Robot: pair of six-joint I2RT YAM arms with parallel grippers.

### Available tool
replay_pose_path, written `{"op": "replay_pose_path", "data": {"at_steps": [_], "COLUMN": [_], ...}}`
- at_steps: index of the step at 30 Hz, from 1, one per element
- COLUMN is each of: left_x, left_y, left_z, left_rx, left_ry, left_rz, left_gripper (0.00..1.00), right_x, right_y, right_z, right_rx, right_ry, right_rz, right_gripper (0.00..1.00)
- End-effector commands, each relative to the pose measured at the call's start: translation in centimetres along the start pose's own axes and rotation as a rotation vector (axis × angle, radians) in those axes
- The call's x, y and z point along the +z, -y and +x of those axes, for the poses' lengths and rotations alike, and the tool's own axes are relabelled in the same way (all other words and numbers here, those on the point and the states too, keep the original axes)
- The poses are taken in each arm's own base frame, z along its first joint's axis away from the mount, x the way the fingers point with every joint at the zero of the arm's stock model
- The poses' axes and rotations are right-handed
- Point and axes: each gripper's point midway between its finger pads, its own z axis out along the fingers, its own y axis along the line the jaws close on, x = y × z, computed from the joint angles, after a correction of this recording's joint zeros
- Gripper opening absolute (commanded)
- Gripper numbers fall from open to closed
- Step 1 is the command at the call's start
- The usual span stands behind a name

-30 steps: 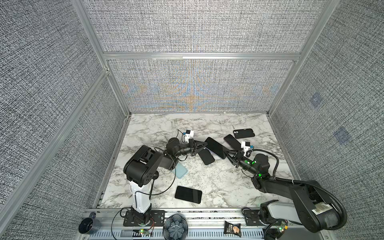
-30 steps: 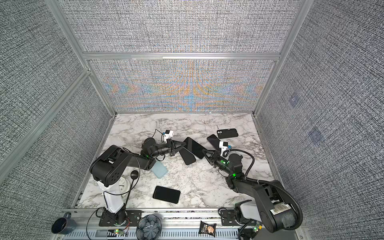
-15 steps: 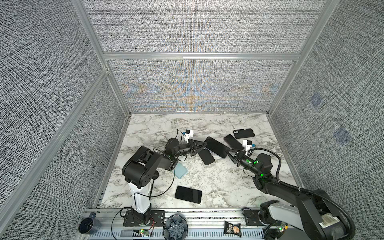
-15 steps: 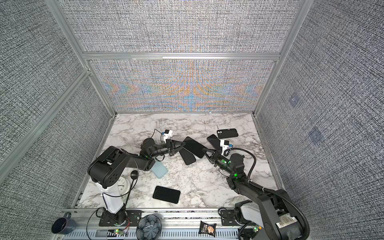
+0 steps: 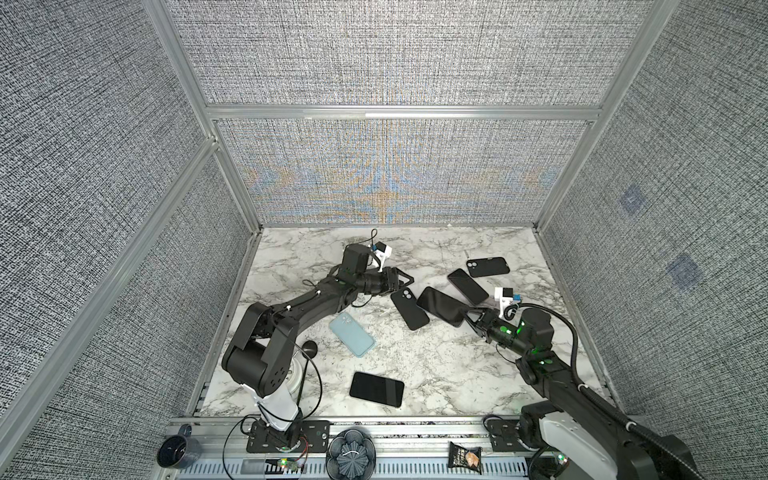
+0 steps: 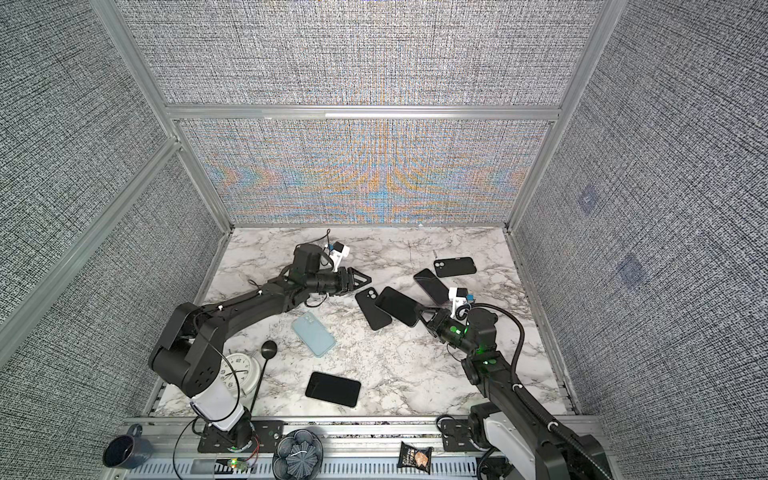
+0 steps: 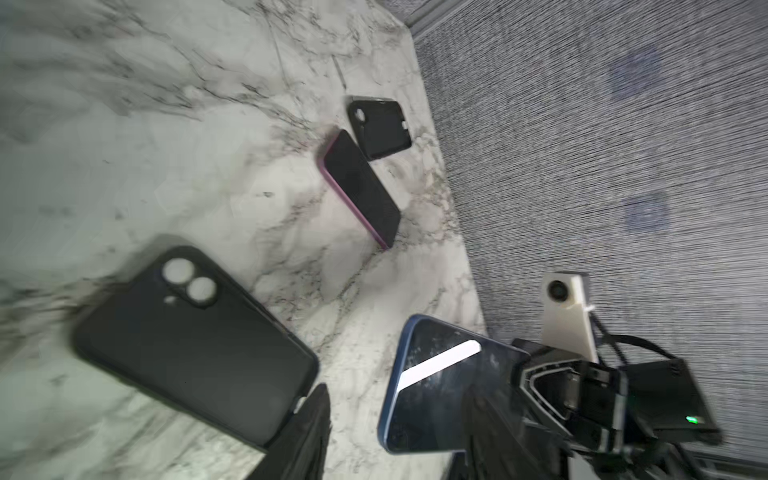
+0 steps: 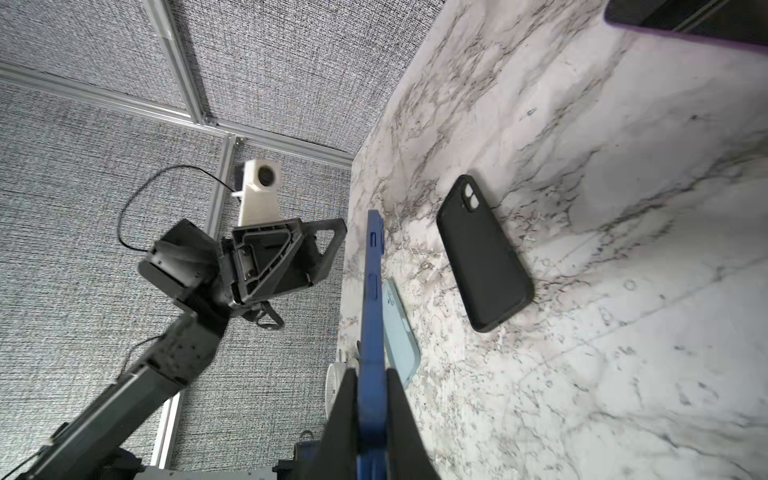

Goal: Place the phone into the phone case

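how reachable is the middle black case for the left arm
Probably yes: the left pincer sits open beside the black case, nothing between them; the right pincer holds the blue phone.

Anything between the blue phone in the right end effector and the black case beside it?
Nothing visible. Bare marble separates blue phone and black case; the open left end effector hangs by the case's camera end, not between them.
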Motion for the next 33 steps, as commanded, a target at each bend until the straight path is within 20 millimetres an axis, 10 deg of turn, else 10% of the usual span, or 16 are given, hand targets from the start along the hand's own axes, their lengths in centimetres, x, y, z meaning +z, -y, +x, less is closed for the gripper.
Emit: {"op": "replay_pose_path", "data": {"at_steps": [1, 20, 33], "left_x": [-0.6, 4.9, 7.7], "left_y": [-6.0, -9.9, -12.4], "left_z": [4.3, -0.1, -0.1], "left_rx": [0.084, 0.527, 0.529], "left_ry": [-0.229, -0.415, -0.485], "left_rz": [-0.311, -0.592, -0.609], "left_gripper": [0.54, 0.70, 0.51], "right_x": [-0.2, -0.3, -0.5], "right_y": [0.3, 0.8, 2.0], "right_z": [0.6, 1.5, 2.3], "right_rx": [-0.061, -0.144, -0.143], "right_ry": [-0.033, -0.097, -0.118], "right_rz": [0.026, 0.044, 0.066], "right_gripper": [0.05, 0.01, 0.00]}}
